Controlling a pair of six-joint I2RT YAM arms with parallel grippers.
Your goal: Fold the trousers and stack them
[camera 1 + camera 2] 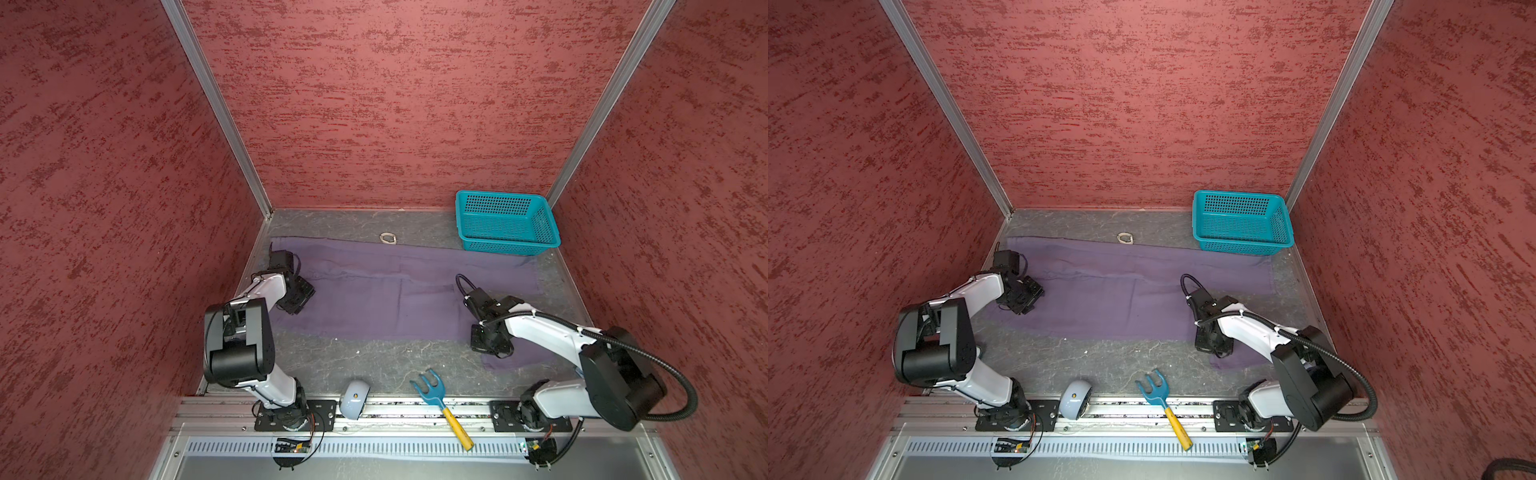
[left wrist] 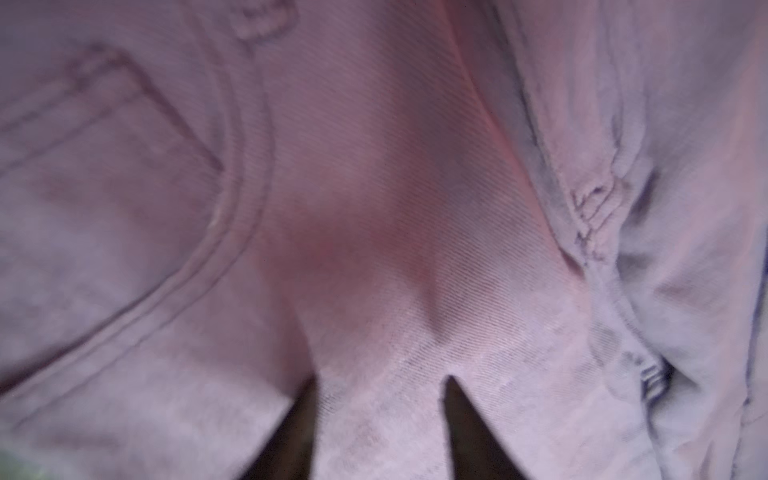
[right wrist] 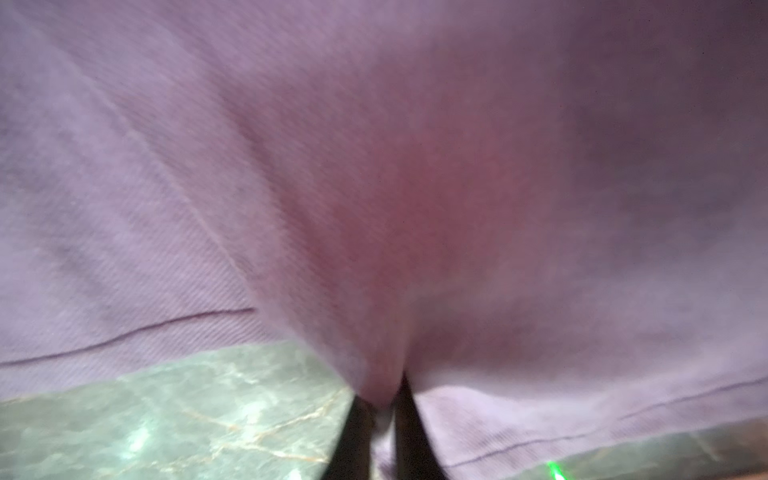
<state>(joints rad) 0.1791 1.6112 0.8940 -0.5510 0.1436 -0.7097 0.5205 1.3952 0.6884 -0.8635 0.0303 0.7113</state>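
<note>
so the left hand [image 2: 381, 380] has a ridge of the trousers [image 2: 374, 208] pinched between its dark fingers [image 2: 469, 432], curved pocket seam [image 2: 232, 232] on one side, thick stitched seam [image 2: 594, 216] on the other

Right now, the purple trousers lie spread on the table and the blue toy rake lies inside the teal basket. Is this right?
One thing is wrong. The trousers do lie spread on the table, but the blue toy rake lies outside the teal basket, at the table's near edge, as both top views show.
</note>
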